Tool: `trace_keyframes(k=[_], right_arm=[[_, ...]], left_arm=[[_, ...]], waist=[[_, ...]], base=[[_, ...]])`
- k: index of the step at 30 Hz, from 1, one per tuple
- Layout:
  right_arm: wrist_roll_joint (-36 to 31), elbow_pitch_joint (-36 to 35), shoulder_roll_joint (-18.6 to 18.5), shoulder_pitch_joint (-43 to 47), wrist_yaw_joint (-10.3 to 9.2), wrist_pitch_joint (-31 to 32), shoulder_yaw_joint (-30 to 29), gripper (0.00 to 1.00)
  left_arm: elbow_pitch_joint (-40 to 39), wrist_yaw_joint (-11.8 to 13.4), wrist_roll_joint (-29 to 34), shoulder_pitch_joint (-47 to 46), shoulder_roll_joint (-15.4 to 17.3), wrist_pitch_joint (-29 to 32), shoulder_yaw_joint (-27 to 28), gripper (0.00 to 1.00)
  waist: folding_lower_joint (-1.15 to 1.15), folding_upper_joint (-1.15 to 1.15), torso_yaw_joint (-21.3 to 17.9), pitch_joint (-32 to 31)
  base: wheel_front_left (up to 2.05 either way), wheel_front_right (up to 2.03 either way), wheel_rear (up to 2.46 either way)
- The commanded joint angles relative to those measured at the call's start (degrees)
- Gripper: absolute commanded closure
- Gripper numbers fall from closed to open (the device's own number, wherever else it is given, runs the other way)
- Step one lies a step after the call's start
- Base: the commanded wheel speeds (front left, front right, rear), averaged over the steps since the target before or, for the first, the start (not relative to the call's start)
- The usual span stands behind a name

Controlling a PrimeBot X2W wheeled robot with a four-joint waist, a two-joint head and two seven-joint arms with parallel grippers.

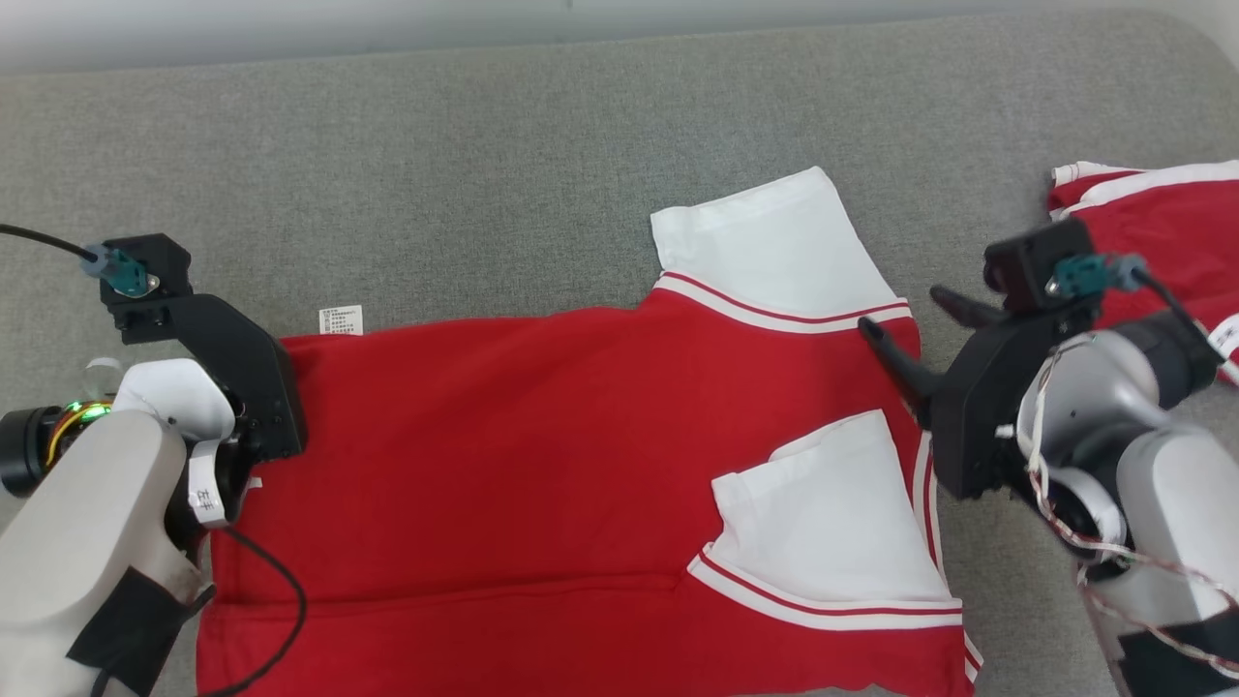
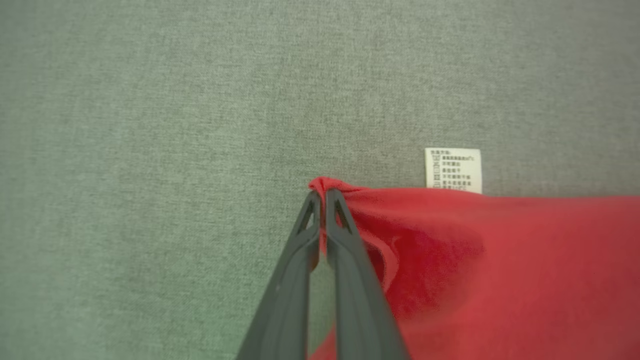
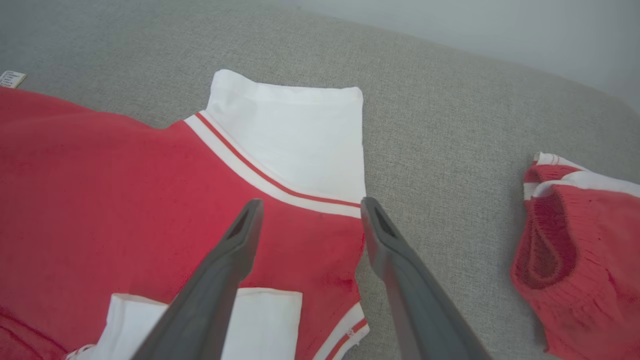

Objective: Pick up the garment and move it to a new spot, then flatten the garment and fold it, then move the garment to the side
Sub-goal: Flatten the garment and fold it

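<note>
Closest in, the left gripper [image 2: 322,199] has its two dark fingers pressed together on a bunched corner of the red shirt [image 1: 542,436], with a nub of cloth poking out just past the tips. The left wrist view makes that pinch plain, whereas from the head the gripper's black housing sits over the same corner. A white tag [image 1: 205,489] on that arm carries print too small to read. The shirt lies spread on the grey surface [image 1: 484,174], one white sleeve folded in over the red body and the other pointing toward the far side. The right gripper [image 3: 310,204] hangs over the shirt's right edge between the sleeves, fingers spread wide and holding nothing; I cannot tell whether they touch the cloth. A white label [image 2: 453,170] juts from the shirt's far edge near the pinched corner. The left wrist view shows rows of tiny print and boxed symbols on it, none legible, while from the head it is a small white square. Farther right, well apart, a second shirt [image 3: 575,250] lies crumpled, and the right wrist view shows its knit texture.
</note>
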Motion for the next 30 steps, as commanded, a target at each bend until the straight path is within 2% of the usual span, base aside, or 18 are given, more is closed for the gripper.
trace_keyframes(k=[1,4,6,8,9,17,23,30], right_arm=[[-0.4,0.7,0.1,-1.4,-0.16,-0.2,-0.5,0.0],[-1.5,3.0,0.0,-5.4,-0.16,-1.1,-1.6,0.0],[-2.1,6.9,0.3,-9.3,-0.16,-1.6,-1.6,0.0],[-1.7,9.8,0.9,-12.3,-0.16,-2.6,-1.5,0.0],[-1.3,15.2,1.4,-15.6,-0.16,-2.7,-0.9,0.0],[-4.1,28.0,3.4,-23.2,-0.16,-6.4,-3.6,0.0],[-5.9,36.7,4.4,-28.9,-0.16,-8.3,-3.5,0.0],[-9.4,46.0,5.8,-33.8,-0.16,-12.4,-5.8,0.0]], left_arm=[[0.0,-0.9,-0.9,-0.6,-0.2,-0.7,0.5,1.0],[-0.3,-3.3,-2.2,-1.4,-0.1,-2.7,1.5,1.0],[-0.4,-6.4,-2.6,-2.0,0.7,-4.2,2.0,1.0],[-0.5,-8.0,-3.2,-2.5,0.9,-5.1,2.6,1.0],[-0.3,-9.3,-3.4,-3.2,1.8,-5.3,2.6,1.0],[-0.9,-9.7,-3.8,-3.5,2.4,-4.3,2.4,1.0],[-3.1,-9.2,-3.8,-4.0,2.1,-3.3,1.8,1.0],[-5.2,-8.6,-4.4,-4.5,0.5,-3.3,1.7,1.0]], waist=[[0.0,0.0,0.0,0.3],[0.0,0.0,0.0,1.0],[0.0,0.0,0.0,2.0],[0.0,0.0,-0.1,2.6],[0.0,0.0,0.0,3.6],[0.0,0.0,0.8,5.5],[0.0,0.0,2.3,6.8],[0.0,0.0,4.4,8.5]], base=[[0.0,0.0,0.0],[0.0,0.0,0.0],[0.0,0.0,0.0],[0.0,0.0,0.0],[0.0,0.0,0.0],[0.0,0.0,0.0],[0.0,0.0,0.0],[0.0,0.0,0.0]])
